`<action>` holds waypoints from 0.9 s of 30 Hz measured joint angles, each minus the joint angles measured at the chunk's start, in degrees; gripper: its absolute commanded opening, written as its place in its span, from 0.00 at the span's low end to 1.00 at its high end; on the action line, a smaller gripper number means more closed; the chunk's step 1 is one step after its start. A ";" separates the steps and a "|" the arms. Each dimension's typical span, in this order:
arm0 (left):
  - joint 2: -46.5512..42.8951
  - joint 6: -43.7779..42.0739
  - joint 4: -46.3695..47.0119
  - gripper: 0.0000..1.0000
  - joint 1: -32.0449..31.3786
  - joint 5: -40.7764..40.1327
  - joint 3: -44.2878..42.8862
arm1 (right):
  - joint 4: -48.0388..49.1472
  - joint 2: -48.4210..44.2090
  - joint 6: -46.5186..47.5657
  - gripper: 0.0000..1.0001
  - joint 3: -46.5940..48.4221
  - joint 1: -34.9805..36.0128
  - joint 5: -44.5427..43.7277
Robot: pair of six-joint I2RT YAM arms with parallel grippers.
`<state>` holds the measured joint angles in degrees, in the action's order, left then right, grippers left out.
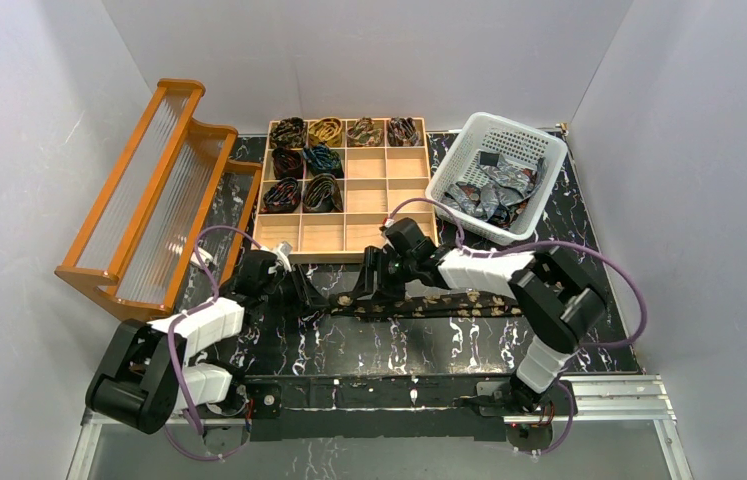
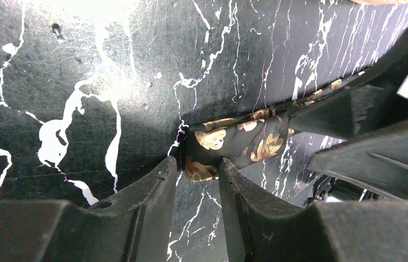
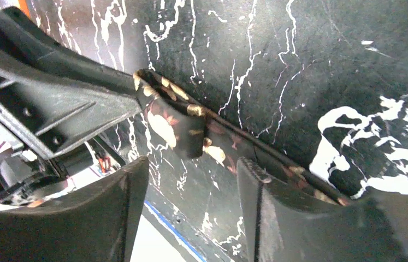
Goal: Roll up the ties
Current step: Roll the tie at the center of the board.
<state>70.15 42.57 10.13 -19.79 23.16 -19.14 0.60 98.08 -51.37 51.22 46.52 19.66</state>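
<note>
A dark brown tie [image 1: 449, 303] with gold leaf figures lies stretched along the black marble mat [image 1: 389, 345]. Its left end is folded back on itself. My left gripper [image 1: 311, 300] pinches that folded end [image 2: 204, 170], which fills the narrow gap between the fingertips [image 2: 164, 173] of the left gripper [image 2: 197, 166]. My right gripper [image 1: 369, 288] hovers just to the right, facing it. In the right wrist view my right gripper [image 3: 190, 166] stands wide open. The tie's fold [image 3: 170, 124] lies just ahead of its tips, and one finger [image 3: 248, 172] sits over the strip.
A wooden compartment tray [image 1: 369, 232] behind the arms holds several rolled ties [image 1: 305, 160] in its far cells. A white basket [image 1: 539, 205] at the back right holds grey-silver ties [image 1: 494, 190]. A wooden rack [image 1: 149, 200] stands at the left.
</note>
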 measured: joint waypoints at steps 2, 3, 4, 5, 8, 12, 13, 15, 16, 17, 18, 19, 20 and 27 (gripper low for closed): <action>-0.13 -0.52 -0.79 0.46 -0.04 0.02 -0.48 | -1.99 -2.43 2.51 0.73 0.11 0.00 -1.03; -0.39 -0.57 -1.20 0.50 -0.02 0.07 -0.72 | -2.75 -3.43 3.87 0.73 0.37 0.00 -1.40; -0.90 -0.61 -1.60 0.52 -0.02 0.02 -0.92 | -3.28 -4.09 5.05 0.73 0.76 0.00 -1.60; -1.57 -0.76 -2.12 0.55 -0.04 -0.24 -1.05 | -3.74 -4.55 6.19 0.73 1.38 0.00 -1.66; -3.52 -0.55 -3.89 0.59 -0.02 -1.14 -1.22 | -4.04 -4.70 8.31 0.73 3.02 0.00 -1.57; -5.31 -0.11 -6.10 0.59 -0.02 -2.73 -1.29 | -4.13 -3.87 6.95 0.70 3.56 0.00 -0.37; -5.51 0.04 -6.36 0.59 -0.02 -3.02 -1.29 | -4.02 -3.32 6.23 0.69 3.52 0.00 -0.04; -5.73 0.37 -6.67 0.59 -0.02 -3.39 -1.29 | -3.37 -1.84 4.24 0.66 3.23 0.00 0.66; -5.77 0.55 -6.75 0.59 -0.02 -3.52 -1.29 | -2.73 -1.07 3.17 0.65 2.89 0.00 1.14; -5.84 0.81 -6.80 0.59 -0.02 -3.65 -1.29 | -1.92 -0.35 2.14 0.63 2.34 0.00 1.70; -5.88 0.98 -6.82 0.59 -0.02 -3.74 -1.29 | -1.36 0.22 1.33 0.61 1.90 0.00 2.27; -5.88 1.16 -6.82 0.59 -0.02 -3.85 -1.29 | -0.46 0.92 0.33 0.58 1.44 0.00 2.95; -5.88 1.22 -6.82 0.59 -0.02 -3.87 -1.29 | -0.17 1.51 -0.17 0.56 1.36 0.00 3.32; -5.88 2.05 -6.56 0.58 -0.02 -4.02 -1.11 | 4.07 5.62 -4.50 0.37 1.36 0.00 5.81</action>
<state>64.27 44.62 3.57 -19.81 19.14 -20.25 4.67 103.70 -55.88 52.58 46.52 25.47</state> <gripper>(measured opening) 0.588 0.422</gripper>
